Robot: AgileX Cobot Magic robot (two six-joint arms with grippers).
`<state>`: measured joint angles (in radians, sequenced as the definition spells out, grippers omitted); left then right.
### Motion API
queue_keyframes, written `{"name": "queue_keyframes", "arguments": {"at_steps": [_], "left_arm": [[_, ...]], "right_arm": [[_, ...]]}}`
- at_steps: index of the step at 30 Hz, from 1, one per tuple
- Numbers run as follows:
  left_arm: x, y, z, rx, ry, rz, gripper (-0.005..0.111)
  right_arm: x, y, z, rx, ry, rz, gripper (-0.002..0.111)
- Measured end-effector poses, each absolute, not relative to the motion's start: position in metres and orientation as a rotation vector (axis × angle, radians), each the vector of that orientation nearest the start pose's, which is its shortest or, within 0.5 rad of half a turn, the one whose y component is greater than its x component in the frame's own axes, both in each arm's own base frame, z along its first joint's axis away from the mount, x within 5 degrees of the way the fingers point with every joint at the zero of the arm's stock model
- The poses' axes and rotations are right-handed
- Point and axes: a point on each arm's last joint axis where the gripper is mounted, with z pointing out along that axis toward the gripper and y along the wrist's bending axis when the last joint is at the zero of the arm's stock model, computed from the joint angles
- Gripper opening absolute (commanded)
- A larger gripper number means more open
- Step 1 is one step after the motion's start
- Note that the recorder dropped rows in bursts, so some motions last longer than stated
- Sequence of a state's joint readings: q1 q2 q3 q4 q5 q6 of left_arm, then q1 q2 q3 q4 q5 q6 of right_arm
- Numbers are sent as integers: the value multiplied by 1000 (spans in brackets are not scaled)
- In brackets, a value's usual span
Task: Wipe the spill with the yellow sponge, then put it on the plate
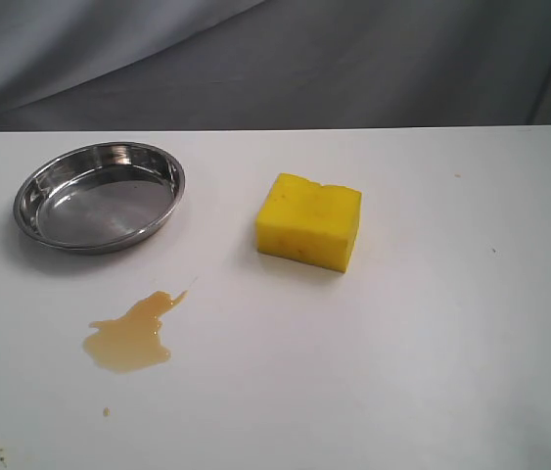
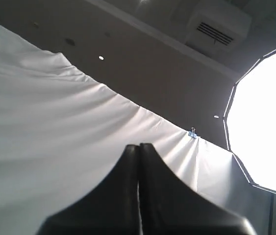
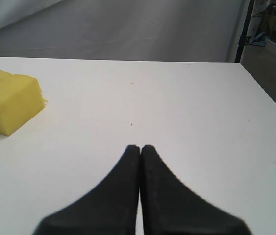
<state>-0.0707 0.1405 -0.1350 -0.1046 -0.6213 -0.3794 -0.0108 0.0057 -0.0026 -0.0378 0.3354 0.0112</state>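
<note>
One spill (image 1: 130, 335) near plate (image 1: 99, 201) (sponge (image 1: 309, 220) apart)

One yellow sponge (image 1: 308, 221). One shiny plate (image 1: 99, 211). One brown spill (image 1: 130, 338), plus one tiny drop (image 1: 106, 411) near it, not touching it. One white table (image 1: 432, 343) under all of these. Two grippers in all: one left gripper (image 2: 138, 147) and one right gripper (image 3: 140, 147). Two black fingers (image 3: 123, 186) on each, pressed together, so four fingers in total. One grey cloth (image 1: 304, 59) behind the table. A few tiny specks (image 1: 457, 176) on the table, too small to count well.
</note>
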Motion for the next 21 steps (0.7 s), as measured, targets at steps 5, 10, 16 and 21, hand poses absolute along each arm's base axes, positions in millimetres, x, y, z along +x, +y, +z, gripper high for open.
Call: {"name": "queue_keyframes", "arguments": {"at_steps": [5, 10, 16, 21], "left_arm": [[112, -13, 394, -97, 965, -448, 0], [227, -42, 449, 83, 1351, -400, 0], [309, -95, 421, 431, 1618, -710, 0], [350, -128, 372, 567, 1804, -992, 0]], "right_arm": [[54, -2, 184, -4, 1822, -36, 0], [54, -2, 184, -4, 1822, -36, 0], [54, -2, 184, -4, 1822, -36, 0], [54, -2, 184, -4, 1822, -36, 0]]}}
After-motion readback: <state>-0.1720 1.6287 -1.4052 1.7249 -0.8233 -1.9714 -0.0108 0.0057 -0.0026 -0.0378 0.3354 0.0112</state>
